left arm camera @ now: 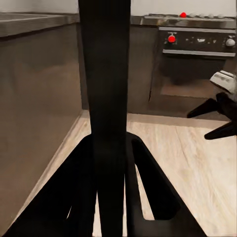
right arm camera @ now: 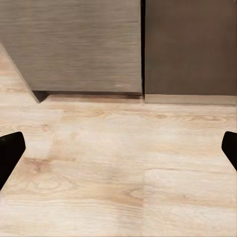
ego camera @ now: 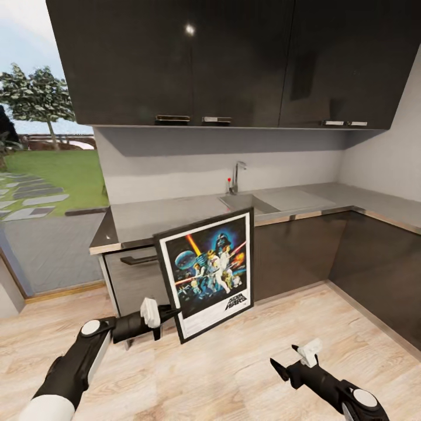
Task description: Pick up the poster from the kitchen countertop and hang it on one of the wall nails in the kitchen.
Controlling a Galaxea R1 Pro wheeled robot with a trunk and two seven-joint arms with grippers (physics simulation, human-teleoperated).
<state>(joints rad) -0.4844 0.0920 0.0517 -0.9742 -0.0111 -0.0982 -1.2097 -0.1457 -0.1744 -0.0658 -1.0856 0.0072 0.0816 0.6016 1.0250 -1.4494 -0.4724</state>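
The left gripper (ego camera: 169, 316) is clamped on the lower left edge of the black-framed, white-bordered Star Wars poster (ego camera: 209, 266) — held tilted, in front of the smooth light-grey surface (ego camera: 169, 213). The right gripper (ego camera: 283, 365) hangs spread apart over the pale wooden floor (right arm camera: 118, 168), lower and well apart from the poster.

The light-grey kitchen countertop (ego camera: 175, 213) carries a recessed sink (ego camera: 248, 203) and a chrome tap (ego camera: 235, 177).
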